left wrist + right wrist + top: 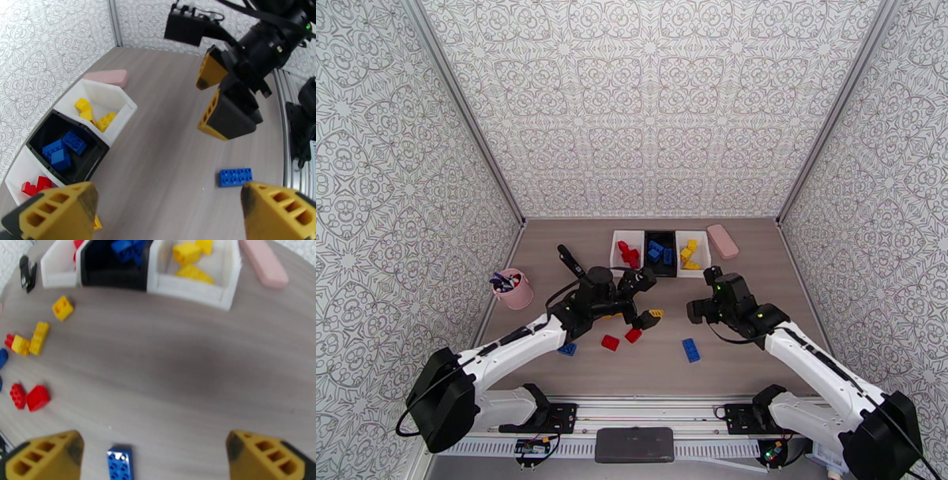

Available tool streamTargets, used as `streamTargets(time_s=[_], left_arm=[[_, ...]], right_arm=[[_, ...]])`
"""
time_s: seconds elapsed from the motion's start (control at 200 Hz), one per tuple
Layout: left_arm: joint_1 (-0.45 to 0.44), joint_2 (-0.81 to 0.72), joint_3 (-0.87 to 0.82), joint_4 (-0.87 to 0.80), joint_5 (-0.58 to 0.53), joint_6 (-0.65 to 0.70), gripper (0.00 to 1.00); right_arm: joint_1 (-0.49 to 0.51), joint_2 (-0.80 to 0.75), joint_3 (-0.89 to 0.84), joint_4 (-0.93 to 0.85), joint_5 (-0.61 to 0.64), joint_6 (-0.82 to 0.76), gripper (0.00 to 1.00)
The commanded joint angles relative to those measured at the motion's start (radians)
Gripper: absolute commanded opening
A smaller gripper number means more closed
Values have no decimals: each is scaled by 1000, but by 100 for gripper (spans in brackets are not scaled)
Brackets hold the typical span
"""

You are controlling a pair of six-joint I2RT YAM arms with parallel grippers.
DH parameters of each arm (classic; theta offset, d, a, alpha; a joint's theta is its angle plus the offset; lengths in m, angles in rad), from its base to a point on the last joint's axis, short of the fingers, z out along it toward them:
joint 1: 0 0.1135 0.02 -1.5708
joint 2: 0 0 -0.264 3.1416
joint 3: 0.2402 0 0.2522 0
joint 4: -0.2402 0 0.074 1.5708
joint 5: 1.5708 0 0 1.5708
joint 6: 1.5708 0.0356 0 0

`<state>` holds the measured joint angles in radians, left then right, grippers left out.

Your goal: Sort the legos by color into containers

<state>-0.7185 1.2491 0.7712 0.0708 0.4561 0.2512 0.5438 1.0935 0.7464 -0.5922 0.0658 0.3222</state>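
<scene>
A long blue brick (pixel 690 350) lies flat and studs up on the bare table (pixel 758 260). Its long axis runs near to far at a slight slant, with open room all round. The three trays (pixel 660 253) stand side by side near the far edge, holding red, blue and yellow bricks (pixel 690 254). The left gripper (pixel 645 298) and right gripper (pixel 701 294) hover with jaws wide apart, holding nothing.

Top external: high behind the arm bases (pixel 545 416), looking down. Left wrist: low, close, facing rightward. Right wrist: low, facing forward. All share the containers (pixel 189 289) and one blue brick (pixel 236 177).
</scene>
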Motion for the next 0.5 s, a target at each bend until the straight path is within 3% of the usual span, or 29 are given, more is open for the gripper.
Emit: streamTargets(time_s=[0.0, 0.325, 0.495], left_arm=[[-9, -53, -39, -66, 63, 62, 100], [-15, -63, -35, -137, 106, 98, 100], [-14, -56, -32, -132, 93, 87, 100]], right_arm=[[71, 41, -37, -65, 31, 109, 99], [258, 263, -23, -64, 41, 233, 98], [297, 329, -22, -47, 1, 266, 88]])
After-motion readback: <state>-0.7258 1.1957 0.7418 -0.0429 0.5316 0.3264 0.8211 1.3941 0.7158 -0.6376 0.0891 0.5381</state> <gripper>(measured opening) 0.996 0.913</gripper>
